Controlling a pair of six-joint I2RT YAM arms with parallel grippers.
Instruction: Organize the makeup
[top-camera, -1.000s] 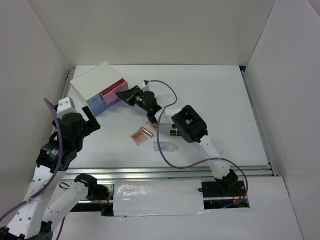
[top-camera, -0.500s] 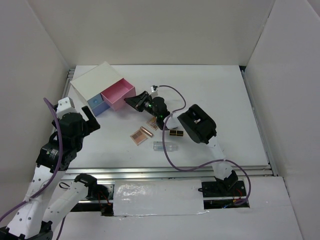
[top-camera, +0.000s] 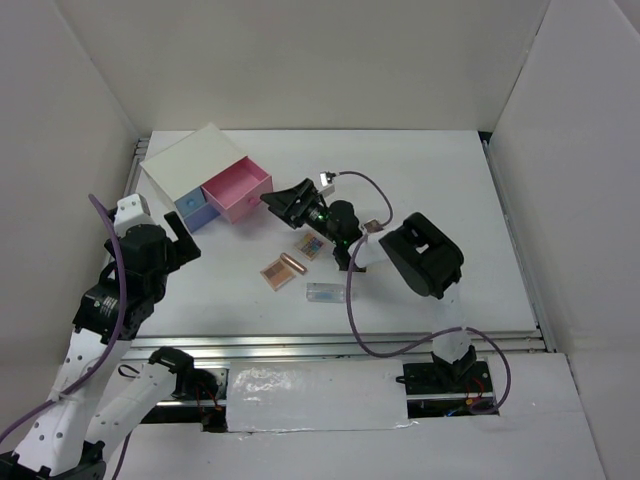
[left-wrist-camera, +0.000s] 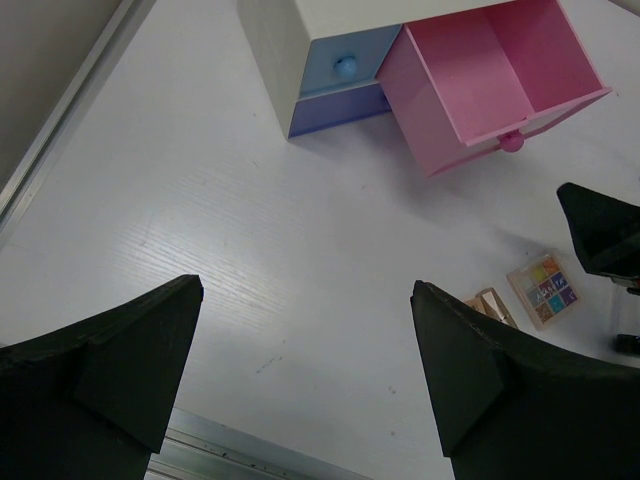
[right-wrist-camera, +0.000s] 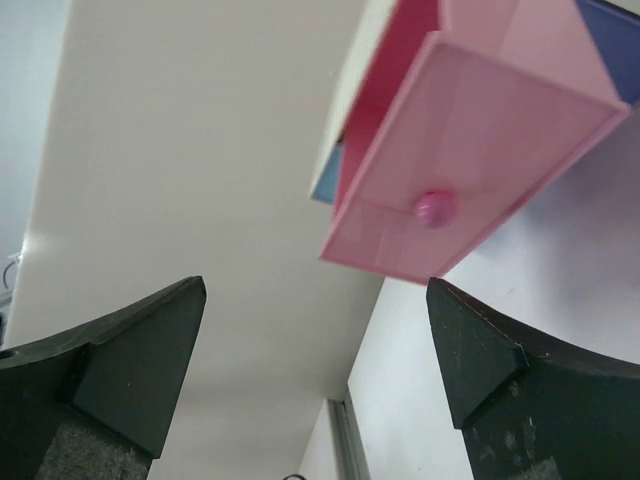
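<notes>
The makeup lies mid-table: a square eyeshadow palette (top-camera: 311, 245) (left-wrist-camera: 545, 290), a long palette (top-camera: 273, 273) (left-wrist-camera: 488, 305) with a rose-gold lipstick (top-camera: 292, 265) beside it, and a clear tube (top-camera: 325, 293). The white box (top-camera: 200, 160) at the back left has its pink drawer (top-camera: 240, 192) (left-wrist-camera: 490, 70) pulled out and empty. My right gripper (top-camera: 284, 197) (right-wrist-camera: 315, 330) stands open just off the drawer's knob (right-wrist-camera: 435, 208), holding nothing. My left gripper (top-camera: 180, 238) (left-wrist-camera: 305, 340) hangs open over bare table in front of the box.
The blue drawer (top-camera: 190, 208) (left-wrist-camera: 345, 65) is shut. The right arm's purple cable (top-camera: 350, 290) loops over the table past the clear tube. A metal rail (top-camera: 320, 343) runs along the near edge, and white walls enclose the table.
My right gripper drew the pink drawer out to the right, then opened, let go of the knob and backed off. The left arm has not moved.
</notes>
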